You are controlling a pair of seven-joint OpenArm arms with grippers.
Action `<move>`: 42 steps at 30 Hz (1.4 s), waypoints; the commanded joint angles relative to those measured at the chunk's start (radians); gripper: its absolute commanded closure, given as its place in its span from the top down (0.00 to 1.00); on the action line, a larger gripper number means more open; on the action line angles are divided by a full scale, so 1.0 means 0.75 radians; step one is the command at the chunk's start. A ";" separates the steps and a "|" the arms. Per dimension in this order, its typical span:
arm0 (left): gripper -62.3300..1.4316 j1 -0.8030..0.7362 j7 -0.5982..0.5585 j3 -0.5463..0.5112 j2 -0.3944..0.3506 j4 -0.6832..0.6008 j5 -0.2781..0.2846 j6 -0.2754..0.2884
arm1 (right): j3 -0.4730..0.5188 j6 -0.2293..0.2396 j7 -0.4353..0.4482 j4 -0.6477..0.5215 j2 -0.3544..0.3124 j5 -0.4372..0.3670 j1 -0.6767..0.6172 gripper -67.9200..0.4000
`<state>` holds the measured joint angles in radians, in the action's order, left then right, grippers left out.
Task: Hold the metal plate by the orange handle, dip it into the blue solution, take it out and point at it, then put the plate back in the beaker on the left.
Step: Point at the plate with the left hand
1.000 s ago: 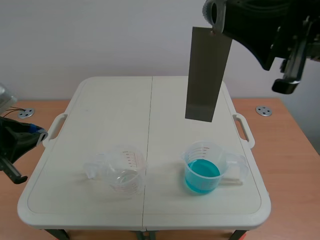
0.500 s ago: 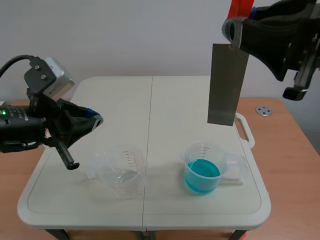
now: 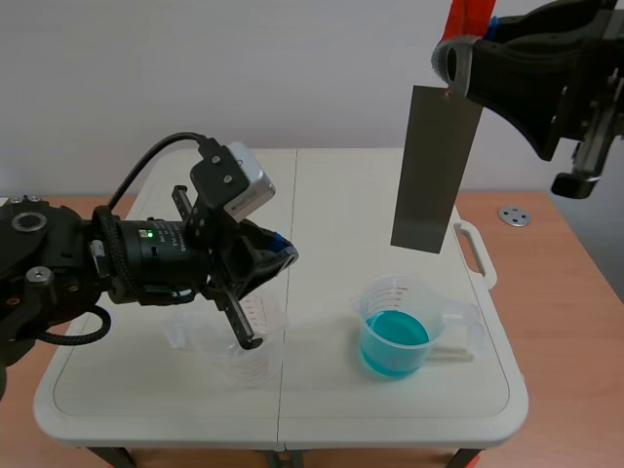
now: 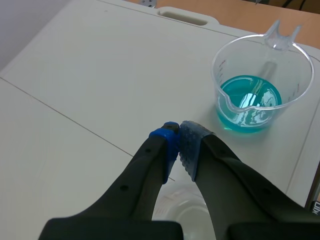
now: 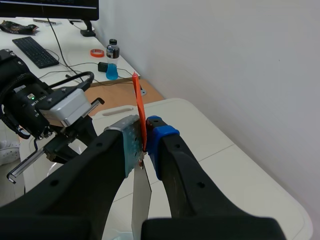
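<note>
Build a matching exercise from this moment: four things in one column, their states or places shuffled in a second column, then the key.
Column one:
1. metal plate
2. left pincer
3. right pincer
4. right beaker

Column two:
A. holds the blue solution
B. shut on nothing, above the empty beaker
C. hangs in the air over the table
D. shut on the orange handle

Pairs: 1-C, 2-B, 3-D, 4-A.
</note>
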<state>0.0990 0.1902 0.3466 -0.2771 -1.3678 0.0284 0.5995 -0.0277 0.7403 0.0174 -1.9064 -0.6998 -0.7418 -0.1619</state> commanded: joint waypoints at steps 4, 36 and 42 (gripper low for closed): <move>0.09 0.065 -0.018 0.044 0.034 0.020 -0.020 -0.002 | 0.001 0.007 0.025 -0.017 -0.001 -0.016 0.012 0.02; 0.09 0.107 -0.149 0.110 -0.008 0.019 0.018 -0.049 | 0.001 0.007 0.018 -0.017 0.018 -0.019 0.013 0.02; 0.09 -0.048 -0.151 -0.079 -0.170 -0.158 0.049 -0.194 | 0.001 0.007 0.014 -0.017 0.018 -0.019 0.013 0.02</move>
<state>0.0872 0.0937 0.3073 -0.3740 -1.4422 0.0540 0.4603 -0.0277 0.7403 0.0128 -1.9064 -0.6868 -0.7422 -0.1619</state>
